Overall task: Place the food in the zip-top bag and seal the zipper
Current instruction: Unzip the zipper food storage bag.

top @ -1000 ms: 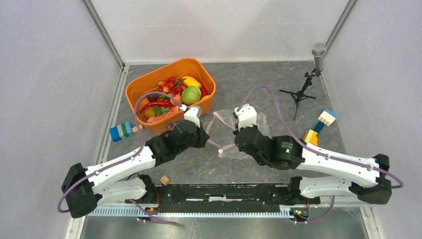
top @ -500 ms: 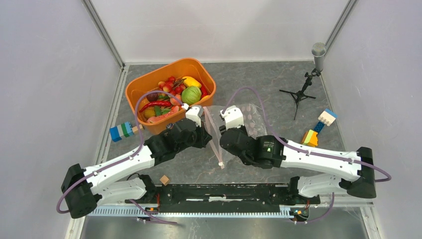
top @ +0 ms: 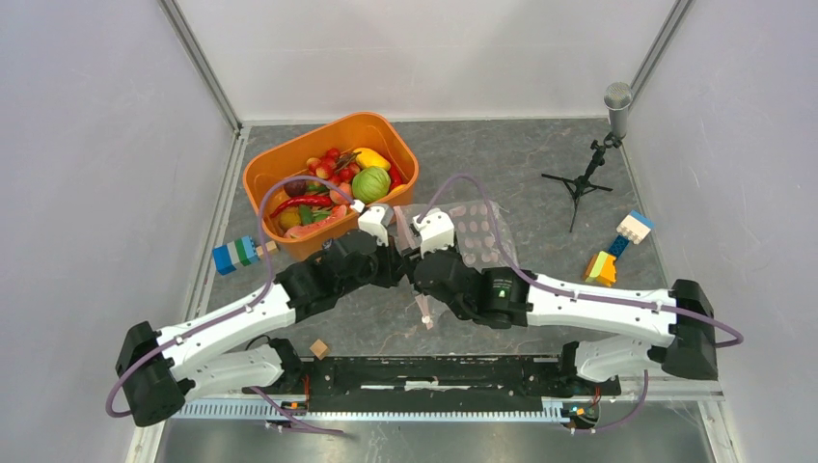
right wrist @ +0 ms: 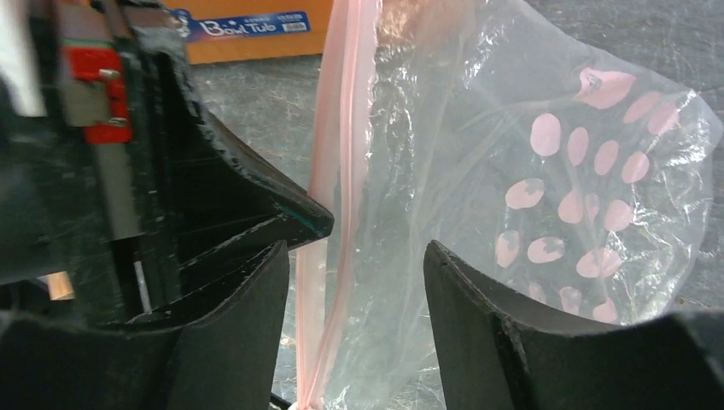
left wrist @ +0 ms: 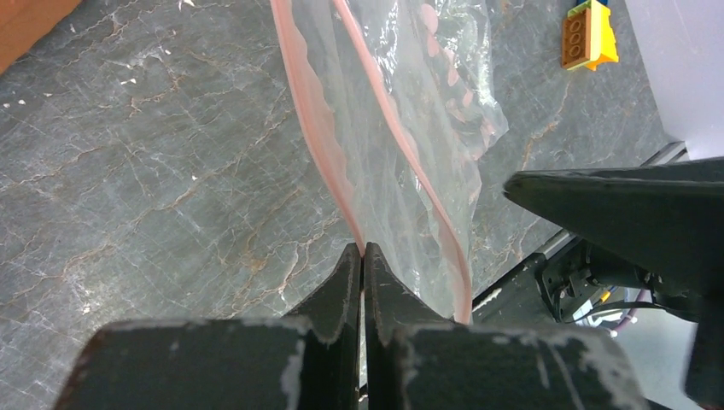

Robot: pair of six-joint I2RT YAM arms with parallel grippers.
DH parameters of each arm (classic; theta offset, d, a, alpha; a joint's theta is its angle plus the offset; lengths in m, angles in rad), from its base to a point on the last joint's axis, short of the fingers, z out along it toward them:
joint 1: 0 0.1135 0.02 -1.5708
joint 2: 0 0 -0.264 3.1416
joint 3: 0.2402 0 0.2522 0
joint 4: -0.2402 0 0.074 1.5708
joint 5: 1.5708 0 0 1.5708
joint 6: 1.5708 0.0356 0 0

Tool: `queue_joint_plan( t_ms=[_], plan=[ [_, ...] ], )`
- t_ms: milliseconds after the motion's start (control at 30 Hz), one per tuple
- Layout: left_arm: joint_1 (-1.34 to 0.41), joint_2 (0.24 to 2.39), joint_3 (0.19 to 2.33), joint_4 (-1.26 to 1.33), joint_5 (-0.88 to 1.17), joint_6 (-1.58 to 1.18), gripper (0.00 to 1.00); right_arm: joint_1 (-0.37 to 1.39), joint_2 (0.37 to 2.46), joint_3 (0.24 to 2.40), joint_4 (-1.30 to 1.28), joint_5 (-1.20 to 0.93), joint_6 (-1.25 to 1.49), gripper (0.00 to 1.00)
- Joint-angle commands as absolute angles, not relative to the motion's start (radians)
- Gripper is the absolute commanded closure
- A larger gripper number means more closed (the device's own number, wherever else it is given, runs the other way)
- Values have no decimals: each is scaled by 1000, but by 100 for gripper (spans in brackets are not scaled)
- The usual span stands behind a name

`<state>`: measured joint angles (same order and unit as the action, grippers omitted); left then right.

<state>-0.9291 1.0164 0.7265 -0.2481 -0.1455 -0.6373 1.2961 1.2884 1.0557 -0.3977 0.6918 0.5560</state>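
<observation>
Clear, floppy film: the zip-top bag (top: 475, 236) lies mid-bench (top: 521, 164), light and slippery, so its stiffer pink zipper (left wrist: 318, 162) is the place to grip. The left pincer (left wrist: 363, 256) is clenched on one lip there. The right pincer (right wrist: 354, 256) stands released astride the strip; a second ago it was clenched, farther toward 3 o'clock. Food (top: 338, 183) sits in the tub (top: 403, 193) at 11 o'clock.

Left gripper (left wrist: 363, 254) jaws pinched on one pink zipper (left wrist: 309, 128) strip. Zip-top bag (left wrist: 431, 120) runs toward 12 o'clock, mouth parted. Yellow-orange block (left wrist: 589, 36) at 2 o'clock on grey table (left wrist: 145, 171).
</observation>
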Motion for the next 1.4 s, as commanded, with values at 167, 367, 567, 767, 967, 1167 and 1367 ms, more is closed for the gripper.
queue_joint_plan(
  t_ms=[167,367,567,767,967,1167,1367],
  plan=[
    [-931,966,765,-221,-120,-663,98,1302,1357,1066,-413,840,588,42],
    [-931,961,770,-254,-149,-659,98,1310,1349,1078,-496,906,618,65],
    [-931,961,786,-362,-280,-621,98,1310,1256,1036,-537,929,623,98],
    [-920,1000,814,-512,-464,-566,98,1309,1133,1020,-608,933,609,100],
    [-916,1049,854,-513,-465,-539,98,1309,1093,1082,-802,991,683,100],
    [-916,1099,908,-346,-225,-479,84,1309,1130,1101,-794,995,682,100],
    [-914,1192,1011,-378,-192,-431,58,1240,1186,1129,-706,961,614,100]
  ],
)
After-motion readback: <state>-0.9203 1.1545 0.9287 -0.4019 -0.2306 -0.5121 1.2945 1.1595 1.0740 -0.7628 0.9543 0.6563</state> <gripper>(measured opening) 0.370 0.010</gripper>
